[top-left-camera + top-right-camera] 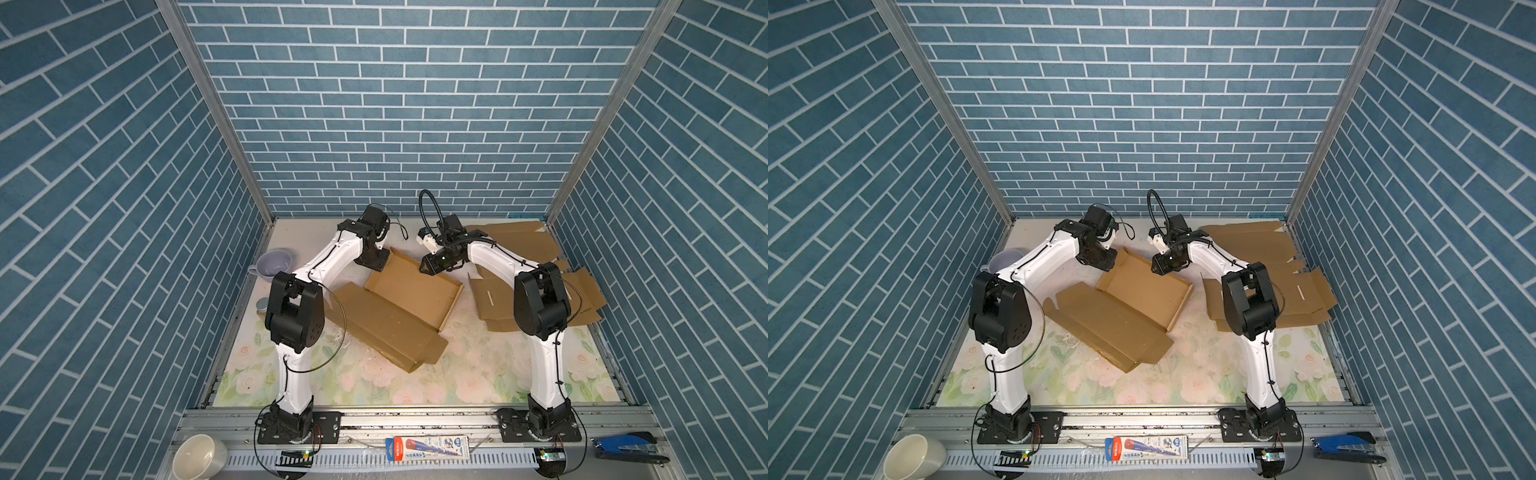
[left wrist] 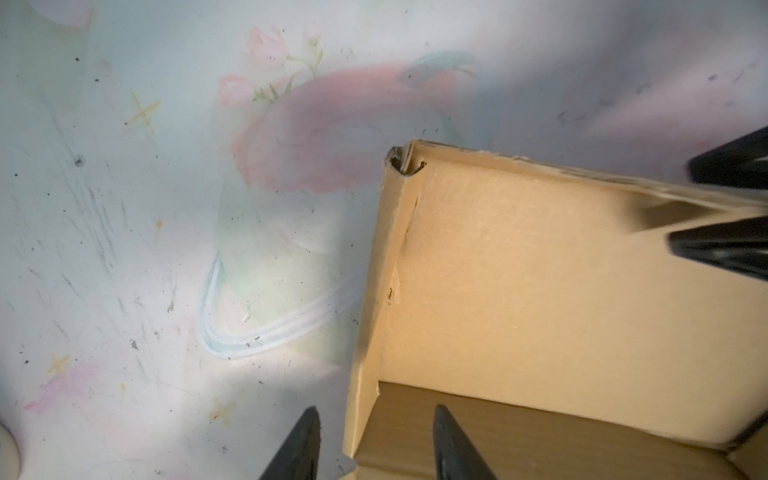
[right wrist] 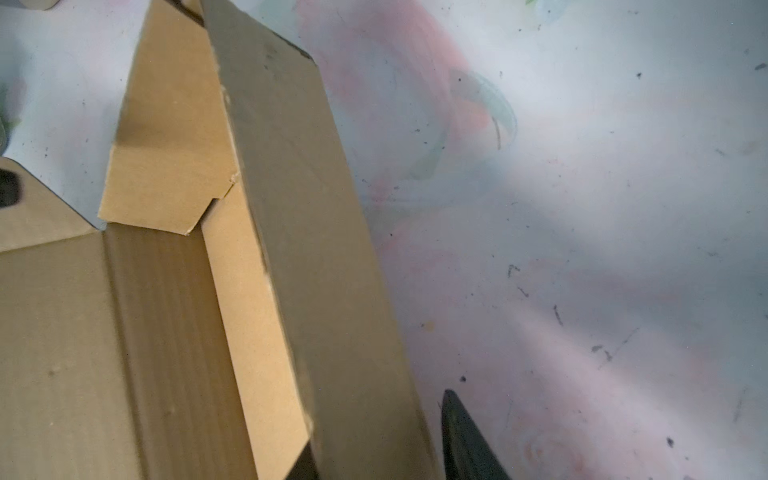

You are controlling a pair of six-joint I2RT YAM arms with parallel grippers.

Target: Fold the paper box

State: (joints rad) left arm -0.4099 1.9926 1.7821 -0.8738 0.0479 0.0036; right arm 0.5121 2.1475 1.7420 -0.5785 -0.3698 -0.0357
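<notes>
The brown paper box point(image 1: 409, 291) lies open in the middle of the table, a shallow tray with its lid panel point(image 1: 374, 328) spread toward the front. My left gripper point(image 1: 376, 262) is at the tray's far left corner. In the left wrist view it point(image 2: 376, 409) stands open, one finger on each side of the side wall point(image 2: 365, 332). My right gripper point(image 1: 426, 268) is at the middle of the tray's far wall. In the right wrist view it point(image 3: 378, 424) is part open astride the folded far wall point(image 3: 316, 232); one finger point(image 3: 465, 440) shows outside, the other is almost hidden.
Flat cardboard sheets point(image 1: 494, 299) lie under the right arm, and more point(image 1: 515, 239) lie at the back right. A lilac cup point(image 1: 274, 262) and a small tin point(image 1: 262, 305) stand by the left wall. A white bowl point(image 1: 199, 457), a packet point(image 1: 428, 449) and a blue stapler point(image 1: 627, 444) lie on the front rail.
</notes>
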